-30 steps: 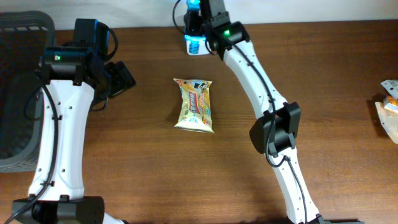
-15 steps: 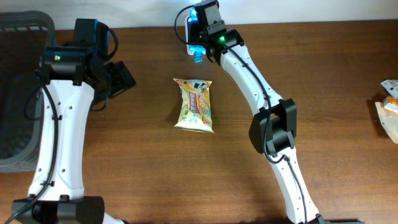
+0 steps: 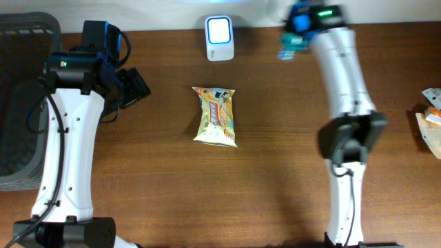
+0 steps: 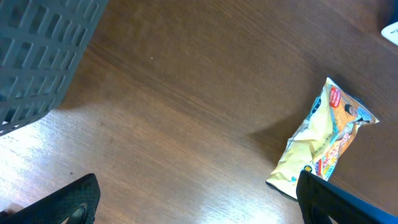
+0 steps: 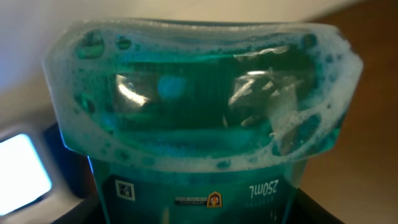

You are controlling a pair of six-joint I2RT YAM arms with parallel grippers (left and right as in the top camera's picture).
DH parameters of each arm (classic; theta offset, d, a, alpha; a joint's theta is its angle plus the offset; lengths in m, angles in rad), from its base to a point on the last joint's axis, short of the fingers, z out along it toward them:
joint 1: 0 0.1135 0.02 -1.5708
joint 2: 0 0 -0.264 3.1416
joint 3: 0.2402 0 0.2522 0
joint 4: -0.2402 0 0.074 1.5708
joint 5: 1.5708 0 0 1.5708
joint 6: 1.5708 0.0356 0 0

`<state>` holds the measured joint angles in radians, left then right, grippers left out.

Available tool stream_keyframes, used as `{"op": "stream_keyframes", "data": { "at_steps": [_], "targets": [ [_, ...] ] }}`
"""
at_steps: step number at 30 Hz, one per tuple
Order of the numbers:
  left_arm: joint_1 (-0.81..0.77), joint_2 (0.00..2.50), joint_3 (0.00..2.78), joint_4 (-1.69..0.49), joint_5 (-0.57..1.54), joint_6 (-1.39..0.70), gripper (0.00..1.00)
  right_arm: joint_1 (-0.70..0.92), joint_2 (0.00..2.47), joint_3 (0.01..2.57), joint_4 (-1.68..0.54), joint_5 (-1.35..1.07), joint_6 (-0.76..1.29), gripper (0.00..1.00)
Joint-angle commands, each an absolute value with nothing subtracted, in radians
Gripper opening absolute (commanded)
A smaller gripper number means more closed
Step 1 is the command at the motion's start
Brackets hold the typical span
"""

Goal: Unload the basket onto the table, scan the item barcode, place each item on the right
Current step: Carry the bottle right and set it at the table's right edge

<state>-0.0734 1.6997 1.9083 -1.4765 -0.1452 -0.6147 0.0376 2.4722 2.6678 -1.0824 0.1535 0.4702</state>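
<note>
Right gripper (image 3: 295,32) clenched on teal bottle (image 5: 199,112), held well clear of the scanner (image 3: 219,38).
Bottle was at the scanner face a second ago and has swung away; scan pass judged likely done, set-down pending.

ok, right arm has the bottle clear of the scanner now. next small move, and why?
Probably lower the bottle onto the table to its right and release. The right gripper grips it well right of the scanner, where it was a second ago, so that scan looks finished; the snack packet waits.
</note>
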Motion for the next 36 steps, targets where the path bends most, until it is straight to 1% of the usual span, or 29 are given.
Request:
{"op": "stream_keyframes", "data": {
  "at_steps": [1, 4, 5, 6, 11, 15, 17, 24, 25, 26, 27, 28, 29, 34, 36],
  "targets": [
    [-0.074, 1.695, 1.910, -1.478, -0.145, -0.625, 0.99, -0.136, 2.389, 2.709, -1.187, 0.196, 0.493, 0.37],
    [-0.074, 1.695, 1.910, -1.478, -0.145, -0.625, 0.99, -0.301, 2.399, 2.703, -1.292, 0.196, 0.492, 0.37],
    [-0.074, 1.695, 1.910, -1.478, -0.145, -0.625, 0.99, -0.334, 2.400, 2.698, -1.304, 0.196, 0.492, 0.37],
    [-0.074, 1.695, 1.910, -1.478, -0.145, -0.625, 0.99, -0.399, 2.400, 2.685, -1.318, 0.196, 0.492, 0.37],
    [-0.074, 1.695, 1.910, -1.478, -0.145, -0.625, 0.99, -0.601, 2.420, 2.631, -1.312, 0.195, 0.492, 0.37],
    [-0.074, 1.695, 1.910, -1.478, -0.145, -0.625, 0.99, -0.697, 2.455, 2.576, -1.253, 0.196, 0.492, 0.38],
    [-0.074, 1.695, 1.910, -1.478, -0.145, -0.625, 0.99, -0.728, 2.465, 2.546, -1.208, 0.196, 0.492, 0.42],
    [-0.074, 1.695, 1.910, -1.478, -0.145, -0.625, 0.99, -0.796, 2.466, 2.432, -1.078, 0.196, 0.492, 0.44],
    [-0.074, 1.695, 1.910, -1.478, -0.145, -0.625, 0.99, -0.800, 2.466, 2.425, -1.075, 0.196, 0.492, 0.46],
    [-0.074, 1.695, 1.910, -1.478, -0.145, -0.625, 0.99, -0.801, 2.467, 2.423, -1.076, 0.196, 0.491, 0.54],
    [-0.074, 1.695, 1.910, -1.478, -0.145, -0.625, 0.99, -0.800, 2.467, 2.423, -1.078, 0.195, 0.491, 0.66],
    [-0.074, 1.695, 1.910, -1.478, -0.145, -0.625, 0.99, -0.800, 2.467, 2.423, -1.082, 0.195, 0.490, 0.73],
    [-0.074, 1.695, 1.910, -1.478, -0.145, -0.625, 0.99, -0.799, 2.466, 2.423, -1.090, 0.192, 0.483, 0.78],
    [-0.074, 1.695, 1.910, -1.478, -0.145, -0.625, 0.99, -0.799, 2.457, 2.424, -1.167, 0.167, 0.479, 1.00],
    [-0.074, 1.695, 1.910, -1.478, -0.145, -0.625, 0.99, -0.799, 2.444, 2.424, -1.190, 0.140, 0.479, 0.99]
  ]
}}
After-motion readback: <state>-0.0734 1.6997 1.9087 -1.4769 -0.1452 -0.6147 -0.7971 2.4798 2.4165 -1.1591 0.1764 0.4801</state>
